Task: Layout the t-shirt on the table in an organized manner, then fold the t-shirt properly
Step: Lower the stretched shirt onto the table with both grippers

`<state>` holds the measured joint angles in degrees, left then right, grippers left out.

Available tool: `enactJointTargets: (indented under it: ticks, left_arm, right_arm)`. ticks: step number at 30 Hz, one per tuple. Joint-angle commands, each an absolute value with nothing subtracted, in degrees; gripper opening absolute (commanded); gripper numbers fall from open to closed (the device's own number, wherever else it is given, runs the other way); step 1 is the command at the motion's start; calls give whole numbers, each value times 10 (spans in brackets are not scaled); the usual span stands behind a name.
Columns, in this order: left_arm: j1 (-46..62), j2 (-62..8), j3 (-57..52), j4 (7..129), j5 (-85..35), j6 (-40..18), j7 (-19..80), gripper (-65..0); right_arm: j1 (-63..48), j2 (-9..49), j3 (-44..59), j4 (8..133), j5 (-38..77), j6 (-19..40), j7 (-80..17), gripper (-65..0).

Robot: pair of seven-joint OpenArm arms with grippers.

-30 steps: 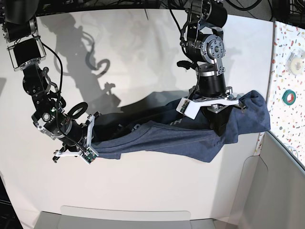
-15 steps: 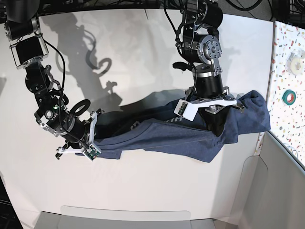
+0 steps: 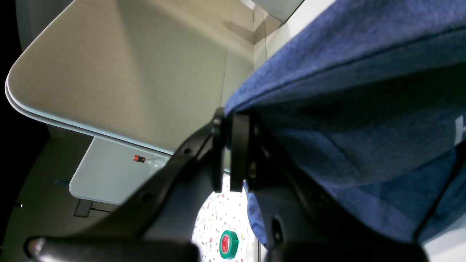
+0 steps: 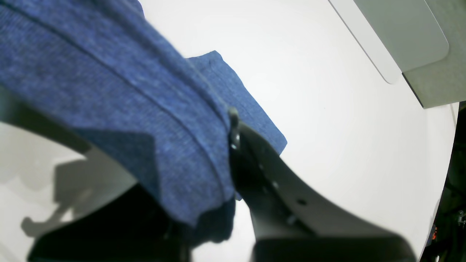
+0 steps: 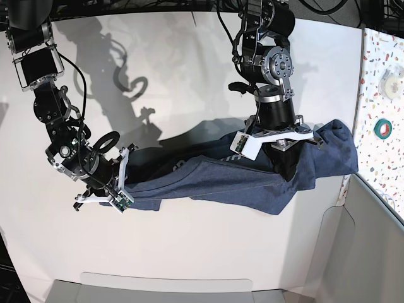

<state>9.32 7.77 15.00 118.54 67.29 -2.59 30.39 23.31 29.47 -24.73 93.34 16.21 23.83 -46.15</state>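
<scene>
The navy-blue t-shirt [image 5: 246, 180] hangs bunched in a long band between my two grippers, low over the white table [image 5: 189, 240]. Bits of white lettering show on it [image 5: 178, 166]. My left gripper [image 5: 287, 166], on the right of the base view, is shut on the shirt's right part. In the left wrist view its fingers [image 3: 227, 120] pinch a fold of the shirt [image 3: 346, 109]. My right gripper [image 5: 124, 189] is shut on the shirt's left end. In the right wrist view [image 4: 228, 125] it clamps a hemmed edge of the shirt [image 4: 109, 91] above the table [image 4: 346, 109].
A speckled terrazzo strip [image 5: 372, 69] runs along the right, with a green tape roll [image 5: 382, 128] and a white roll [image 5: 392, 82] on it. Grey panels stand at the right front [image 5: 372, 240] and along the near edge [image 5: 164, 287]. The green roll also shows in the left wrist view [image 3: 228, 244].
My right gripper has moved slightly right and up with the shirt's end. My left arm has shifted a little left. Both stay shut on the shirt.
</scene>
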Motion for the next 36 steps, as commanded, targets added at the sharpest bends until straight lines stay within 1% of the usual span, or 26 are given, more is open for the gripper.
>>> enactJointTargets:
  ticks: [1,36]
  left_arm:
    - [87,80,151,1197,681,-15,297,-650]
    - [89,80,151,1197,680,-15,297,-650]
  right_arm:
    - [246,300,-243,939,160,234,-451,-650]
    - [225,302,-239,939,160,233,-451,-650]
